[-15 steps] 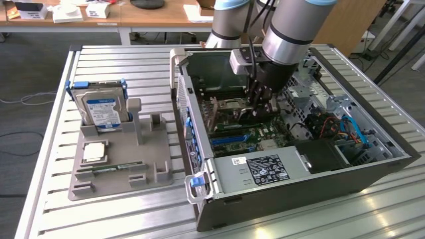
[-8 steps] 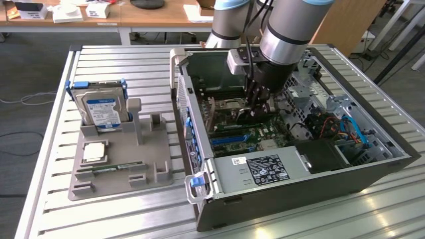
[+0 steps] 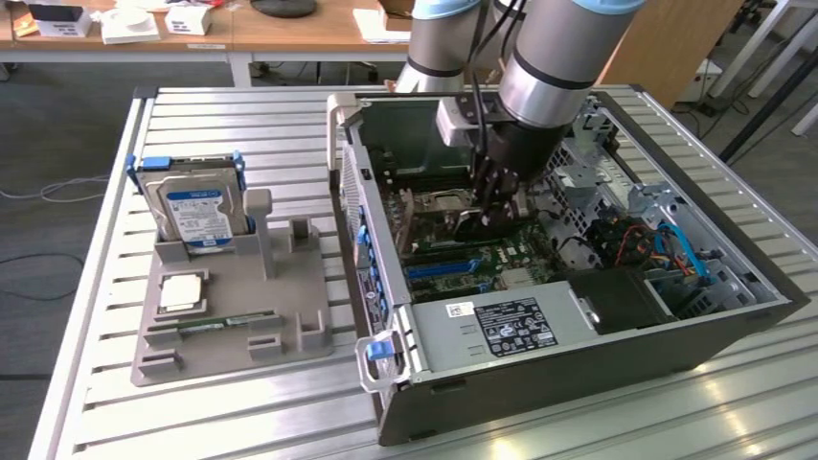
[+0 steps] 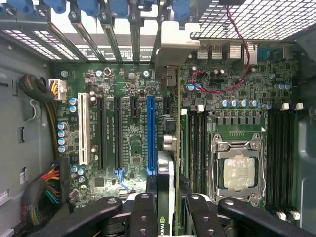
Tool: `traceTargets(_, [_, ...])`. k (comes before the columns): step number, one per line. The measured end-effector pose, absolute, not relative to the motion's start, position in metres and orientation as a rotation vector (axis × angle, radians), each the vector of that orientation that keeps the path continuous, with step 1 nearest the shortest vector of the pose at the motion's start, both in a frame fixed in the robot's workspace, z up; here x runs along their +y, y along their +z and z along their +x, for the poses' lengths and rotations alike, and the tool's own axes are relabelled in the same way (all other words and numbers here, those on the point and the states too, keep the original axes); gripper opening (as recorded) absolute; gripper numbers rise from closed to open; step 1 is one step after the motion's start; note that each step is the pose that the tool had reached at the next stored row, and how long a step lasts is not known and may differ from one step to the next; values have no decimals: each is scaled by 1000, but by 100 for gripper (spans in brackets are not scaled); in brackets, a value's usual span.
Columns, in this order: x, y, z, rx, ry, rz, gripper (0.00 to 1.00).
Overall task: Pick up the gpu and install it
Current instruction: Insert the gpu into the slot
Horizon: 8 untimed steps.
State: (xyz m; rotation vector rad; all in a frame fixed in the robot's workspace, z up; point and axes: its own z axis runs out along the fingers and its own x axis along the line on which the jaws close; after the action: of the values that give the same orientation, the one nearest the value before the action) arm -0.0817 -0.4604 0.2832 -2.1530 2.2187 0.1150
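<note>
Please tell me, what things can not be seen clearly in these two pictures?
- Exterior view: the gpu is mostly hidden by the end effector.
- Wrist view: the gpu shows edge-on; its faces are hidden, its lower part cut off by the fingers.
- Both views: whether the gpu touches the blue slot cannot be told.

Silver arm [image 3: 556,53], blue-grey joint caps, black tool [image 3: 492,206].

A: the bench [image 3: 192,402] looks like ribbed bare metal, kinda shiny. The case [image 3: 576,379] is matt dark painted metal.

B: yep, and the tool [image 4: 165,217] has glossy black plastic fingers [image 4: 143,217] on the gpu [image 4: 166,177], green board.
</note>
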Motion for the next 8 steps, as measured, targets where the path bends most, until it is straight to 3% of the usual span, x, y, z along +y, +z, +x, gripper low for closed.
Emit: traceTargets(8, [-460,282,-85,2219,115,-2153,27])
